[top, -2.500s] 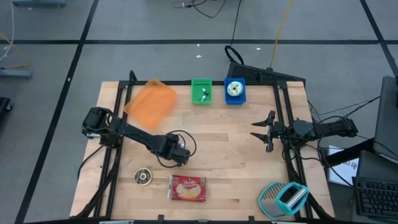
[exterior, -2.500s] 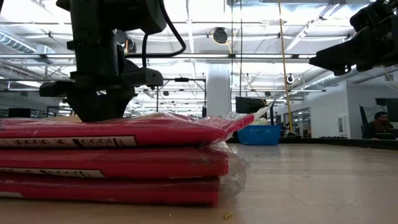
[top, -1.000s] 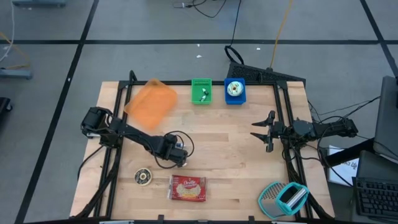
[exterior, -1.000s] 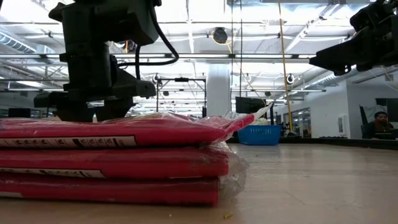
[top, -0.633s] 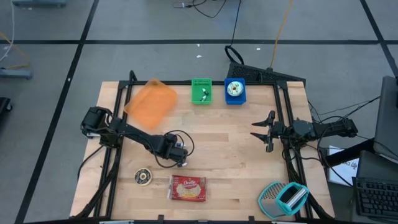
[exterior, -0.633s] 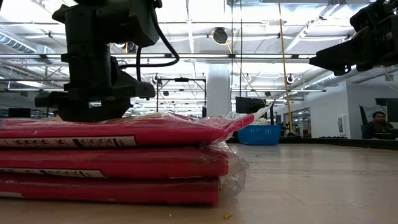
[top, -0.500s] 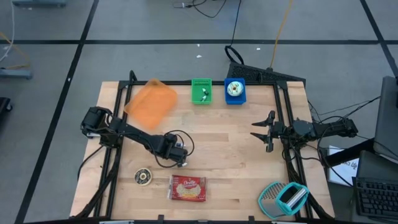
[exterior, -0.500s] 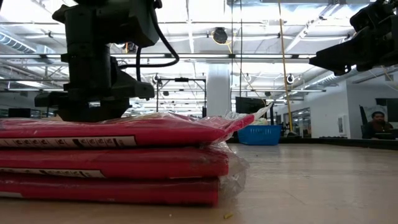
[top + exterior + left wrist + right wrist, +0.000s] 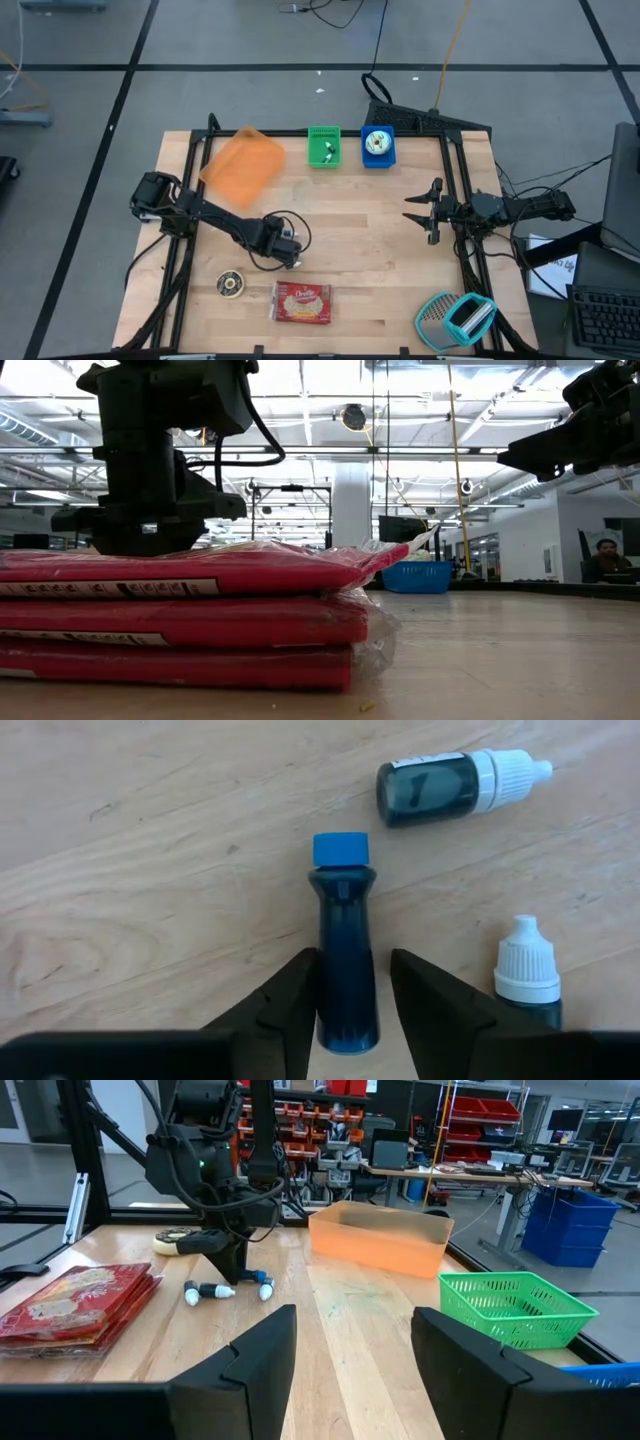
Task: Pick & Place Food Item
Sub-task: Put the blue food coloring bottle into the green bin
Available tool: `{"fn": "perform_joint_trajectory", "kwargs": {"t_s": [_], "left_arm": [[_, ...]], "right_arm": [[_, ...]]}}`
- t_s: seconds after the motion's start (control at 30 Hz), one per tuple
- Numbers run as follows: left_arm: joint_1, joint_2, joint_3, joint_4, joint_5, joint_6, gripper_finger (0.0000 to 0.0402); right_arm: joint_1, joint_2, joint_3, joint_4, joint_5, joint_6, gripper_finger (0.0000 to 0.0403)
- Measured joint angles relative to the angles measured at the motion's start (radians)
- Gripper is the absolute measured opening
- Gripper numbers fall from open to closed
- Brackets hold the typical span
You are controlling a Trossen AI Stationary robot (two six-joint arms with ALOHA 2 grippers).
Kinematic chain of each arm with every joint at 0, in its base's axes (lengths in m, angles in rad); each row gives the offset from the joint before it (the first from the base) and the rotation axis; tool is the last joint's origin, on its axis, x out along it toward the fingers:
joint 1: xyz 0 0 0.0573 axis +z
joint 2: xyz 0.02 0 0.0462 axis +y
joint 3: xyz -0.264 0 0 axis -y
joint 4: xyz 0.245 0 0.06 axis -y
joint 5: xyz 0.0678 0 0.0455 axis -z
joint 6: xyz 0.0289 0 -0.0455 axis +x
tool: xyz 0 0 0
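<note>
A small dark-blue bottle with a blue cap [image 9: 345,950] lies on its side on the wooden table. My left gripper [image 9: 354,958] points down over it, open, one finger on each long side of the body. Two white-capped bottles lie beside it, one [image 9: 450,785] on its side and one [image 9: 528,970] close to one finger. In the high view this gripper [image 9: 290,252] is left of the table's middle. A red wrapped food pack [image 9: 302,302] lies flat near the front edge. My right gripper [image 9: 415,212] hangs open above the right side, level and holding nothing. My left gripper comes at the blue-capped bottle from above, its fingers lying across the body's lower half [image 9: 345,1010]. One finger [image 9: 300,995] stands right against the bottle's side and I cannot tell whether it touches. A strip of wood shows between the other finger [image 9: 420,995] and the bottle.
An orange bin [image 9: 242,165], a green basket [image 9: 324,146] and a blue bin [image 9: 378,146] stand along the far edge. A tape roll [image 9: 230,284] lies left of the food pack. A teal tool [image 9: 455,318] sits at the front right corner.
My left gripper has stayed over the bottles. The gap between its fingers has widened slightly. The bottles and the food pack have not moved.
</note>
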Motion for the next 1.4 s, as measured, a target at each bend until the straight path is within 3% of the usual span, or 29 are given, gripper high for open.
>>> {"fn": "perform_joint_trajectory", "kwargs": {"t_s": [0.37,0.73,1.2,1.4], "left_arm": [[0.017,0.001,-0.001,0.003,-0.055,0.000,0.0148],[0.024,0.005,-0.004,-0.004,-0.159,0.001,0.0127],[0.023,0.002,-0.002,-0.003,-0.061,0.004,0.0127],[0.022,0.001,-0.002,-0.004,-0.068,0.004,0.0127]], "right_arm": [[0.000,0.000,0.000,0.000,0.000,0.000,0.0187],[0.000,0.000,0.000,0.000,0.000,0.000,0.0187],[0.000,0.000,0.000,0.000,0.000,0.000,0.0187],[0.000,0.000,0.000,0.000,0.000,0.000,0.0187]]}}
